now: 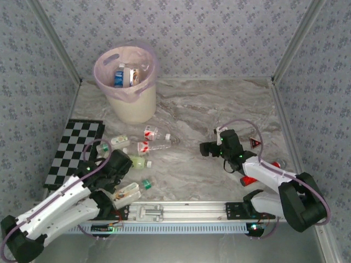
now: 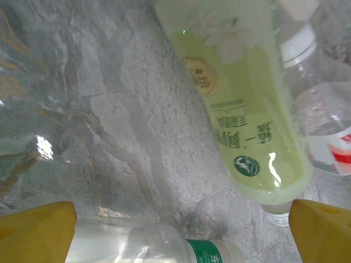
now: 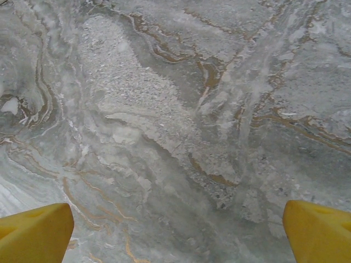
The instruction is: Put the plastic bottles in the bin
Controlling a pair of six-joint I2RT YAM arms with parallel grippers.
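The bin (image 1: 125,82) stands at the back left with a blue-labelled bottle (image 1: 119,76) inside. Loose bottles lie in front of it: two red-white ones (image 1: 151,132) (image 1: 147,147), a pale green one (image 1: 138,162) and a green-capped one (image 1: 143,184). My left gripper (image 1: 118,164) hovers open over this cluster. In the left wrist view its gripper (image 2: 181,235) has a clear, green-labelled bottle (image 2: 159,246) lying between the spread fingers, untouched, and the pale green bottle (image 2: 247,109) lies ahead. My right gripper (image 1: 211,148) (image 3: 175,241) is open over bare marble.
A checkerboard (image 1: 74,150) lies at the left edge beside my left arm. A red cylinder (image 1: 249,181) and a small warning triangle (image 1: 254,143) sit near the right arm. A metal rail (image 1: 164,211) runs along the front. Patterned walls enclose the table.
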